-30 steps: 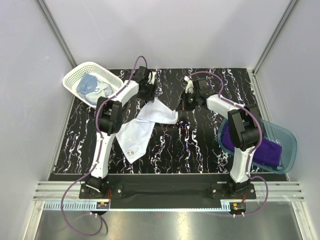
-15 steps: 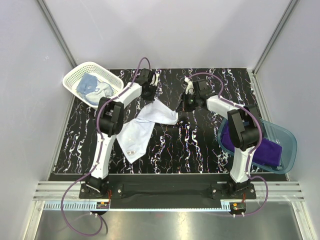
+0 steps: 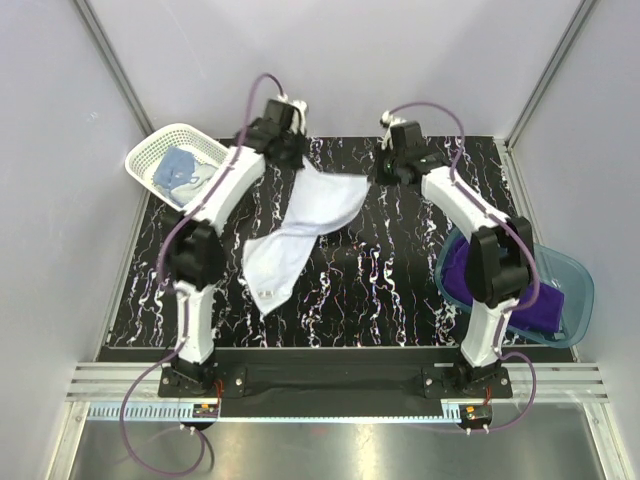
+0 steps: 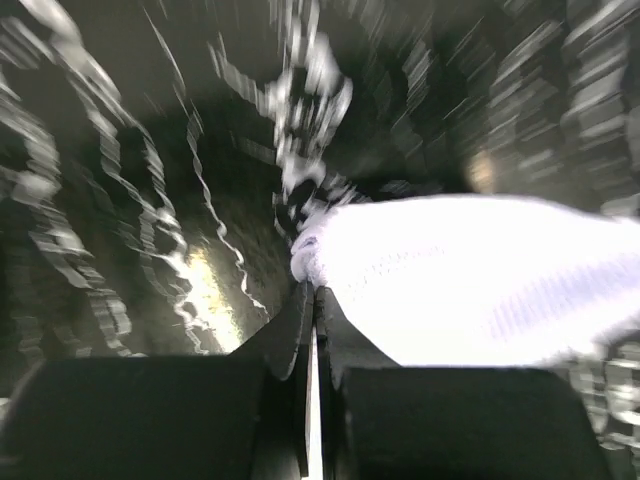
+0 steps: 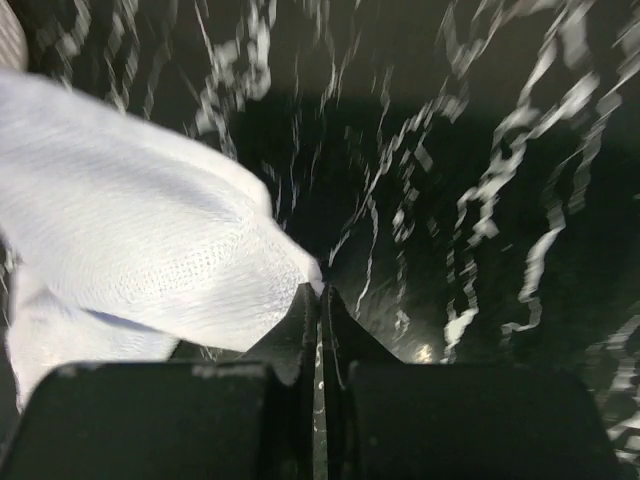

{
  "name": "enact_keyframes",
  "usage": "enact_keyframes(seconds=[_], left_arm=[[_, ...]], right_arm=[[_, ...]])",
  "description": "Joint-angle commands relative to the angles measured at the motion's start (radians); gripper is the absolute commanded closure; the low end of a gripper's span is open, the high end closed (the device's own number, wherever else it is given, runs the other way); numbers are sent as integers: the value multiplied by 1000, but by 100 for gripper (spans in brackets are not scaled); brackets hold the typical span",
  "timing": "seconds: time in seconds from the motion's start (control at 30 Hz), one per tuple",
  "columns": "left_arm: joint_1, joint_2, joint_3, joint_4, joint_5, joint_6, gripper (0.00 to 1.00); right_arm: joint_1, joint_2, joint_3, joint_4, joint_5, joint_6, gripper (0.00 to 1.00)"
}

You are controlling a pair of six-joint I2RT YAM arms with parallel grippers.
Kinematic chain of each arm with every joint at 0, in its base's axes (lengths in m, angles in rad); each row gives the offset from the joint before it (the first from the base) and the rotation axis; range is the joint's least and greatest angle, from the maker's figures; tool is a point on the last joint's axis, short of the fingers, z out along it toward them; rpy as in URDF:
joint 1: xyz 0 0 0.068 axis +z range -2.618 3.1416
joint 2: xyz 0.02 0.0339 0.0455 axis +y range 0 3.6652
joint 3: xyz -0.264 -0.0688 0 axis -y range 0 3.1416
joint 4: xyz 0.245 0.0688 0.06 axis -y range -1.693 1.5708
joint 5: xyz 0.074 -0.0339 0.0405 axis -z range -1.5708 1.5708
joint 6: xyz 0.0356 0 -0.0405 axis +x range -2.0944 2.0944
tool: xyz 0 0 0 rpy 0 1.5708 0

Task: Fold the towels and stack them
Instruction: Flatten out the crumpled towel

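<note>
A white towel [image 3: 300,225] hangs stretched between both grippers over the far half of the black marbled table, and its lower end trails on the table at front left. My left gripper [image 3: 297,165] is shut on its left top corner, seen up close in the left wrist view as the gripper [image 4: 313,290] pinching the white towel [image 4: 450,280]. My right gripper [image 3: 376,172] is shut on the other top corner; the right wrist view has the gripper [image 5: 319,290] pinching the towel [image 5: 150,240]. A light blue towel [image 3: 178,168] lies in the basket. A purple towel [image 3: 520,300] lies in the tub.
The white lattice basket [image 3: 150,150] sits at the far left corner of the table. The translucent blue tub [image 3: 580,290] overhangs the right edge, beside the right arm. Grey walls close in the back and both sides.
The left gripper closed on the towel's corner. Both arms then rose and moved toward the far edge, lifting and spreading the towel's top edge between them.
</note>
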Motion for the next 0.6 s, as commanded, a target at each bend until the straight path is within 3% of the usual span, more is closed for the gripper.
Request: enact_keyframes(seconds=[0.0,0.1,0.23,0.37,0.57], left_arm=[[7,-268,95,67,-7,-23,100],[7,-388,84,72,-4,-29,100],[4,-555,0,107,63,-63,100],[-8,-738,-162,196,187,-113,100],[-62,-951,-357,242,250,-173,100]], right_arm=[[-5,-188,174,-34,191,-51,100],[-5,-254,276,-77,191,-78,100],[-5,-375,288,-86,126,-98,100],[-4,-620,100,-8,26,-90,100],[-4,-890,-117,77,-19,-36,100]])
